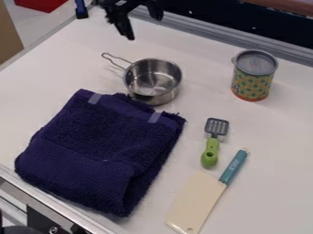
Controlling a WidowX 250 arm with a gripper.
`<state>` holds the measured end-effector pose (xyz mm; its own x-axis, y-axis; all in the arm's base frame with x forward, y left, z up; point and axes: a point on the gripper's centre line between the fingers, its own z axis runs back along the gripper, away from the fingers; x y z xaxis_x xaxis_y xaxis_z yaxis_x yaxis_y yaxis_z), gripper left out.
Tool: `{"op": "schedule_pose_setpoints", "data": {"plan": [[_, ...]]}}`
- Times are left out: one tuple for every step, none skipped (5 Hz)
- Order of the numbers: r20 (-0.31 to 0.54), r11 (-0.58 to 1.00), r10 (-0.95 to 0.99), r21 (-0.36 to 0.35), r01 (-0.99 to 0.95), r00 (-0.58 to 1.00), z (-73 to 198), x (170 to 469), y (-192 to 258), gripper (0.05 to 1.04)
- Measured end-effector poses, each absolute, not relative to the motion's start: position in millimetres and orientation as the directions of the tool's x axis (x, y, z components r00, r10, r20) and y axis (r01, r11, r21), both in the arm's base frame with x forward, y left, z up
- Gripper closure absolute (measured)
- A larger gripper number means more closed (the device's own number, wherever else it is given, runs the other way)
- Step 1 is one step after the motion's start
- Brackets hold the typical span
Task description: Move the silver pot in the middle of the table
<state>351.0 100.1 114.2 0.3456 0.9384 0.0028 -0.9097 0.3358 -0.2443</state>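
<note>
My gripper hangs at the top edge of the camera view, left of centre, with its two black fingers spread apart and nothing between them. Below it, a little way off, the silver pot stands upright on the white table. The pot's wire handle points to the upper left, towards the area under the gripper. Its lower side is right by the top edge of a folded dark blue towel.
A patterned can with a grey lid stands at the upper right. A green-handled spatula and a cream cleaver with a teal handle lie at the lower right. A metal rail runs along the back edge.
</note>
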Motion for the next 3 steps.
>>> {"op": "schedule_pose_setpoints", "data": {"plan": [[0.007, 0.469, 0.879, -0.202, -0.860, 0.477, 106.9, 324.0, 115.5, 0.084], [0.072, 0.686, 0.727, -0.114, -0.718, 0.683, 95.2, 294.2, 140.8, 0.084], [0.165, 0.817, 0.575, -0.067, -0.573, 0.801, 83.8, 278.5, 172.5, 0.084]]}}
